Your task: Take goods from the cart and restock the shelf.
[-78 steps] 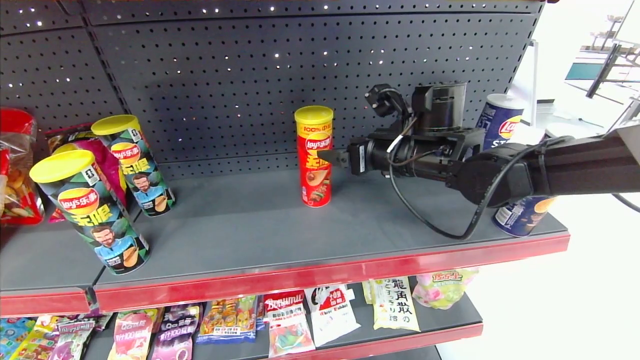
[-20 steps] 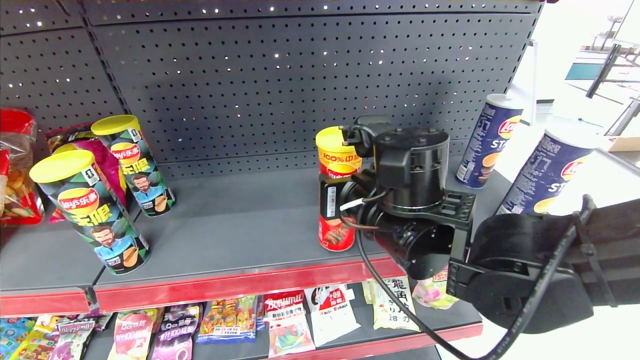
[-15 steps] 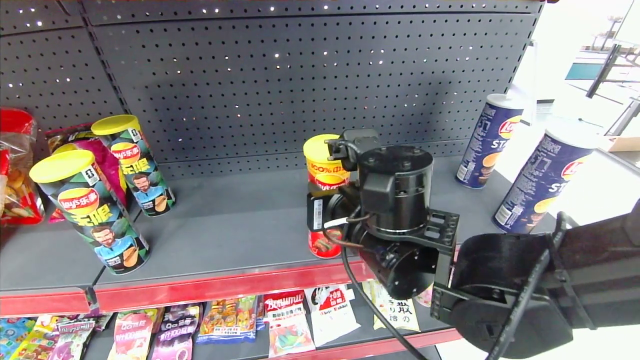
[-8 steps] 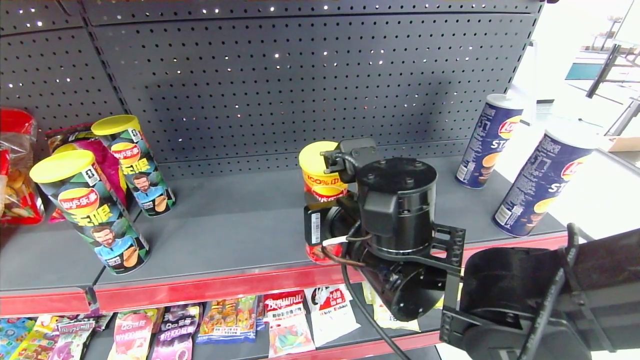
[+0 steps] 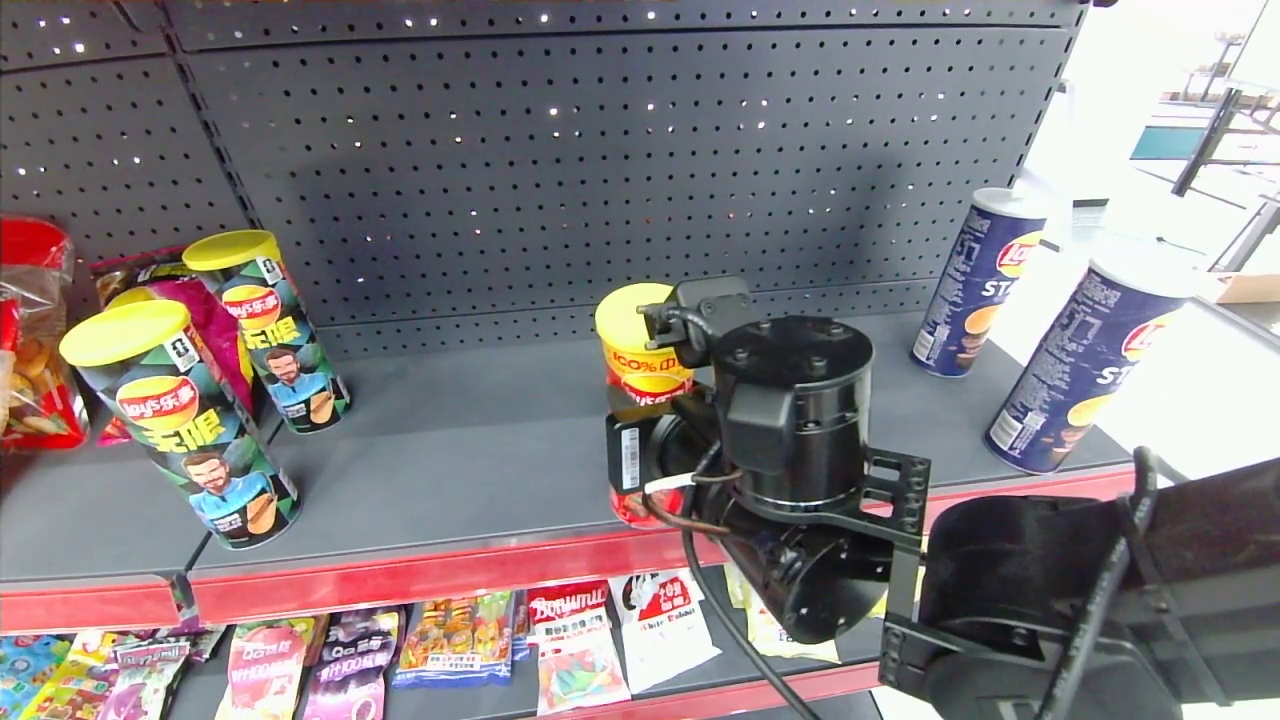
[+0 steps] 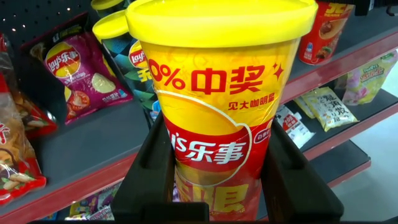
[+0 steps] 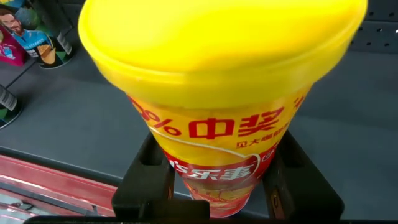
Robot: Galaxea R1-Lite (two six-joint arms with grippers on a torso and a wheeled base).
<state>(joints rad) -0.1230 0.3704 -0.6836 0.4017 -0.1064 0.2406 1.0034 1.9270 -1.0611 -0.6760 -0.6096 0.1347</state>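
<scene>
Holding tight, the right gripper (image 7: pixel 217 180) has its two black jaws closed on a red and yellow cardboard chip tube with a yellow plastic lid (image 5: pixel 640 350), one jaw on each side of the tube's lower half. The tube stands between the jaws with its long axis up and down. Its lid is on top and its bottom end points at the dark grey metal shelf board with a red front strip (image 5: pixel 480 450). The tube is close to the front edge of the board, about midway along it. I cannot tell if the bottom touches the board or hangs just over it. The arm comes in from the front and the right, so the board runs on behind the tube to the back wall. I think the next move is to set the tube flat and let go, then slide the jaws back toward the robot so they do not tip it. The left gripper (image 6: pixel 217 168) is closed on a second red and yellow chip tube with a yellow lid (image 6: pixel 217 93), upright too, out in front of the shelf's left part. Farther off stand two tall blue chip tubes (image 5: pixel 1085 360) on the right and two green and black chip tubes (image 5: pixel 180 420) on the left. Last comes the dark pegboard wall (image 5: pixel 500 180).
</scene>
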